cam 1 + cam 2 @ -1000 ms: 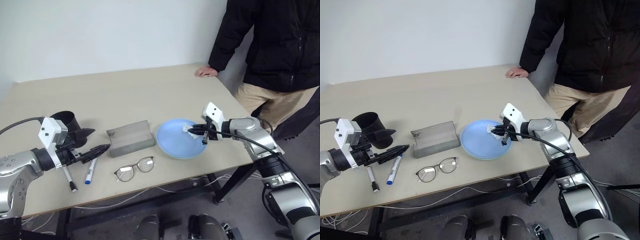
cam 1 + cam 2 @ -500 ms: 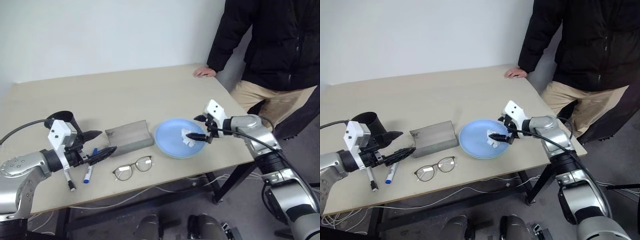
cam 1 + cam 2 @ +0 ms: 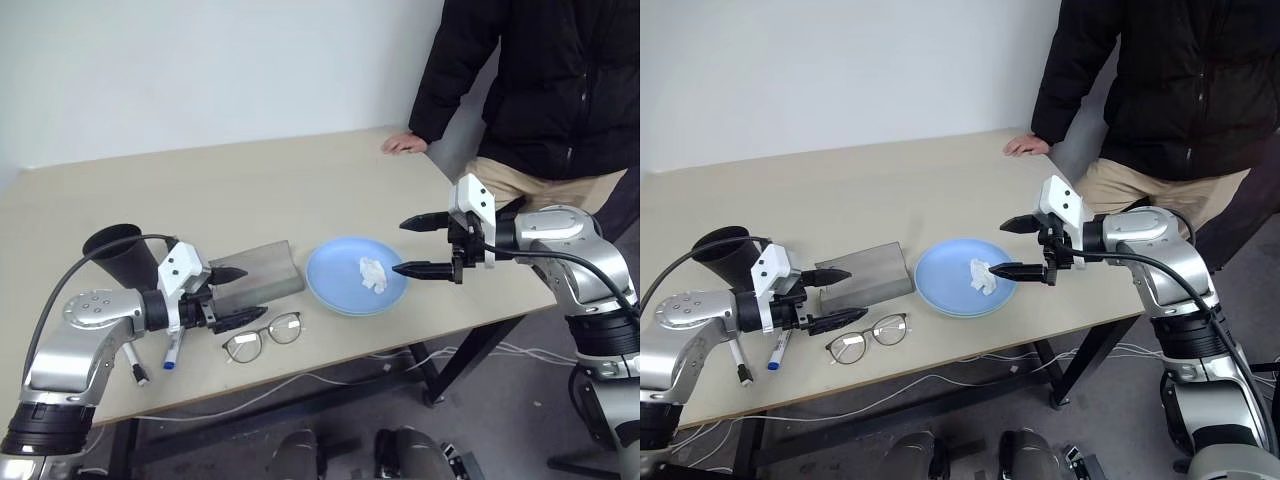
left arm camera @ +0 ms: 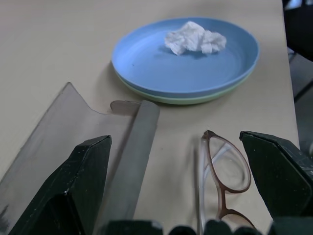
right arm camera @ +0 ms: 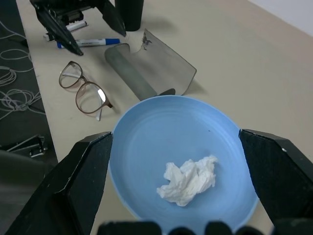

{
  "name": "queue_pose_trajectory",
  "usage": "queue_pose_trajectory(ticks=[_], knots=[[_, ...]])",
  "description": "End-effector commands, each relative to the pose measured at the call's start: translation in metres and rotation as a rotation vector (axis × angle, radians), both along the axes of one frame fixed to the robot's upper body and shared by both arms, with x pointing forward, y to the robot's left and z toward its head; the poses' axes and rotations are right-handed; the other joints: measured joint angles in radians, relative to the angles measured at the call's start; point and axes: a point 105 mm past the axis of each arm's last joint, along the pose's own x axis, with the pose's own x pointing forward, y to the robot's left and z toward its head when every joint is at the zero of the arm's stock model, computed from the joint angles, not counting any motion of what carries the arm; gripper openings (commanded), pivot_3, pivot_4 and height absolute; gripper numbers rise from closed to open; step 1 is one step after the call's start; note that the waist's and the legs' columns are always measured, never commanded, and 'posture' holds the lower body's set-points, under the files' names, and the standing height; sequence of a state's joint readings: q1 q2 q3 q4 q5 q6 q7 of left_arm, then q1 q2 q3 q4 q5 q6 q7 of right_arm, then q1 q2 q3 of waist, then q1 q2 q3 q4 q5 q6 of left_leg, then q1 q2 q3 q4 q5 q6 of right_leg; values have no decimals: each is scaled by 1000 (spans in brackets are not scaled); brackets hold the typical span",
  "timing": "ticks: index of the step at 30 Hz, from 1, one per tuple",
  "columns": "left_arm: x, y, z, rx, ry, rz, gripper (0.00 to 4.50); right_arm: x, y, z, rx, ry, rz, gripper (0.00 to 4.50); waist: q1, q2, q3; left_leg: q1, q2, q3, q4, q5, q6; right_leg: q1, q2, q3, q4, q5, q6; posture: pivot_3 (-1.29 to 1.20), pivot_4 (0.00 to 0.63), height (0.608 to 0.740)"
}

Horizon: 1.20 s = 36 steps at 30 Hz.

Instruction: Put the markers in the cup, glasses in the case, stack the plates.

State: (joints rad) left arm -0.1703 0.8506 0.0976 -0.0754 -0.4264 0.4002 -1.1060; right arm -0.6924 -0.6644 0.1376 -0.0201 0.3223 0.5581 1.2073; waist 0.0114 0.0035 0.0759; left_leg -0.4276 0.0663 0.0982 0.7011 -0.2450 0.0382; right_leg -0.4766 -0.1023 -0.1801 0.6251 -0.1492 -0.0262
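Tabletop scene. The plates [image 3: 356, 278] lie stacked near the table's [image 3: 250, 190] front edge, blue over mint green, with a crumpled tissue [image 3: 372, 273] resting in the top one. The right gripper [image 3: 420, 246] hangs above the stack's right side, jaws spread wide and empty. The left gripper [image 3: 233, 295], jaws likewise released and empty, hovers between the grey case [image 3: 258, 272] and the glasses [image 3: 264, 337], which lie just in front of the case. The two markers [image 3: 172, 348] lie beside the black cup [image 3: 110, 250] at far left. A person's hand [image 3: 403, 144] rests on the far corner.
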Motion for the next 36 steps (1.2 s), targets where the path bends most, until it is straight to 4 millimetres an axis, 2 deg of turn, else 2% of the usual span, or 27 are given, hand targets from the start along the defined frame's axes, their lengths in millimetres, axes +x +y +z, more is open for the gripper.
queue_pose_trajectory(ticks=[1,4,11,16,23,36], knots=[[5,1,7,62,-20,-79,4500,1,-3,14,15,-50,-5,4455,0,0,0,0,0,0,0,0,0,0,0,0,0,0,0,0,0,701],[6,-2,13,69,-3,-162,4500,0,-2,11,15,-42,-8,4455,1,0,0,0,0,0,0,0,0,-1,0,0,0,0,0,0,0,701],[8,-1,14,138,24,-268,4500,-1,-3,9,21,-36,-20,4455,1,0,0,0,-1,0,0,0,0,-1,0,1,0,0,0,0,0,701],[1,-7,3,175,63,-347,4500,-1,-3,7,18,-34,-23,4455,1,0,0,-1,-1,0,0,0,0,-1,0,1,0,0,0,0,0,701],[0,-13,-2,184,67,-370,4500,6,-4,9,24,-57,-65,4455,1,0,0,0,0,0,0,0,0,-1,0,1,0,0,0,0,0,701],[2,-9,-22,258,63,-358,4500,13,-5,12,31,-73,-95,4455,1,0,0,0,-1,0,0,0,0,-1,0,1,0,0,0,0,0,701]])
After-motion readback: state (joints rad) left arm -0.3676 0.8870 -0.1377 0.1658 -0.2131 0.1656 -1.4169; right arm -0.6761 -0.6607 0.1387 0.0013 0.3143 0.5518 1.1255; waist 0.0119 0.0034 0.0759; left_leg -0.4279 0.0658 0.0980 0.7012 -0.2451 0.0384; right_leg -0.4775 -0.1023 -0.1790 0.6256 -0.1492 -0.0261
